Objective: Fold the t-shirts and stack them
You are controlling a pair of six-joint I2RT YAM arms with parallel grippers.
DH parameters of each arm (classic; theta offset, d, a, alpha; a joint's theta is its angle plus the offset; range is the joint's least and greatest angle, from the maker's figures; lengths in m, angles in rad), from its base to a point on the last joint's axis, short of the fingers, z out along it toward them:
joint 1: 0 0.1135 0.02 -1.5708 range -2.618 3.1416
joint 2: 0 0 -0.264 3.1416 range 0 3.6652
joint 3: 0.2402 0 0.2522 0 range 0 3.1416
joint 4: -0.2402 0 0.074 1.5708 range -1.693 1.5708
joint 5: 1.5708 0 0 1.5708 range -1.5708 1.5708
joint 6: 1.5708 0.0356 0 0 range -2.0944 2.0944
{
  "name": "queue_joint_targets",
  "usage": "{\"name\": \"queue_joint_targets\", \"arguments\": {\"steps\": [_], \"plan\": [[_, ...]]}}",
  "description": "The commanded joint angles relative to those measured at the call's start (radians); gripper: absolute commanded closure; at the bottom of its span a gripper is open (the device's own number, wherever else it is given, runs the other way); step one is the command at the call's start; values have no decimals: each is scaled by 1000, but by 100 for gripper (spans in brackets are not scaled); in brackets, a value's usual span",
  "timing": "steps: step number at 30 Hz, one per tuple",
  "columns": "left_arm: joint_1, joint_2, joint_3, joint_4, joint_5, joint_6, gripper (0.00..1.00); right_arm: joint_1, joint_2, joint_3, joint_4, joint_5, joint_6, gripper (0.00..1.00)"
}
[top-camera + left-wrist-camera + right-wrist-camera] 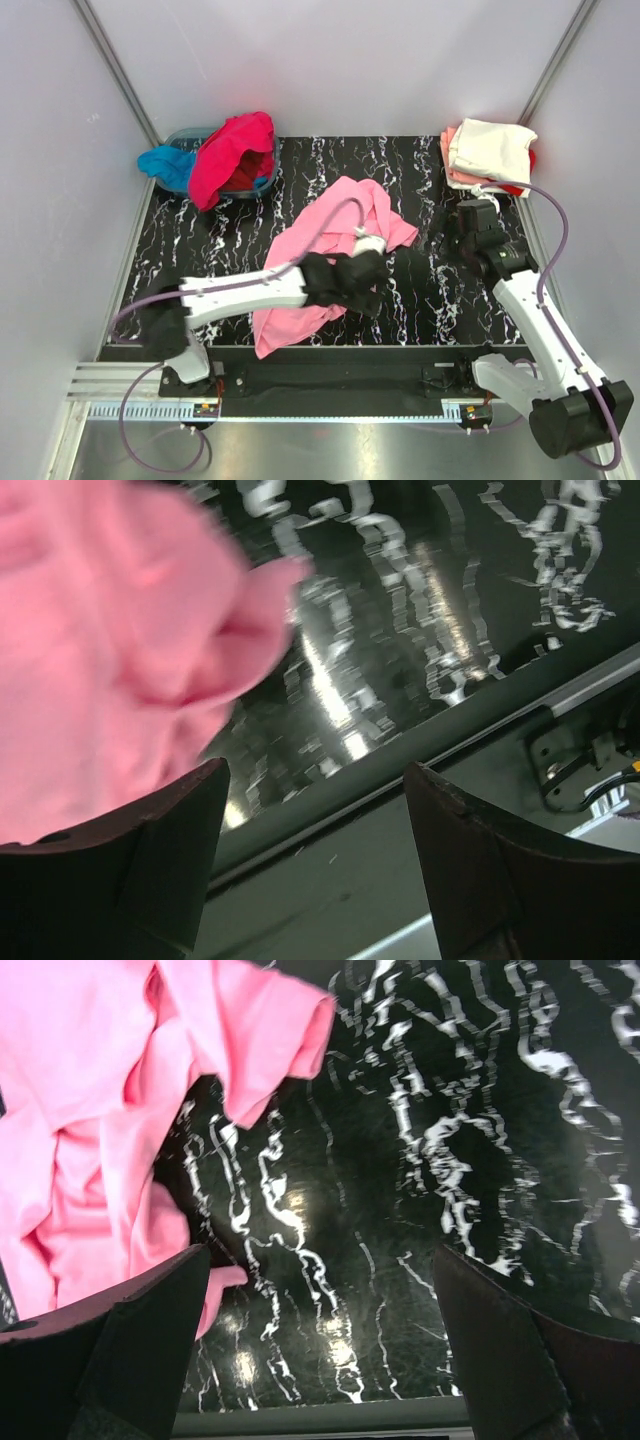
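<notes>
Far-left corner of the tabletop (420, 160): a blue shirt (165, 165) and a hot pink shirt (230, 150) are draped over the basin (185, 135). Mid-table, the light pink shirt (375, 205) is seen crumpled, its long axis run from the near-left toward the far right. The left gripper (312, 800) is held beside its near-right edge, jaws spread, nothing pinched; contact with the cloth cannot be judged. The right gripper (322, 1260) is parked just right of it, jaws wide, empty. The left arm is reckoned nearer. Far-right corner: a cream shirt (490, 150) is stacked on a salmon shirt (450, 165) and a red shirt (520, 187).
</notes>
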Motion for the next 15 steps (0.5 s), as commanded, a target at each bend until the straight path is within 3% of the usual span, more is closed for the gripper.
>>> {"name": "queue_joint_targets", "arguments": {"steps": [1, 7, 15], "plan": [[-61, 163, 231, 5, -81, 147, 28, -26, -25, 61, -52, 107, 3, 0], [-57, 337, 342, -12, -94, 253, 33, -43, -40, 50, -54, 74, 0, 0], [-23, 466, 368, -4, -115, 232, 30, -41, -71, -14, -6, 4, 3, 0]]}}
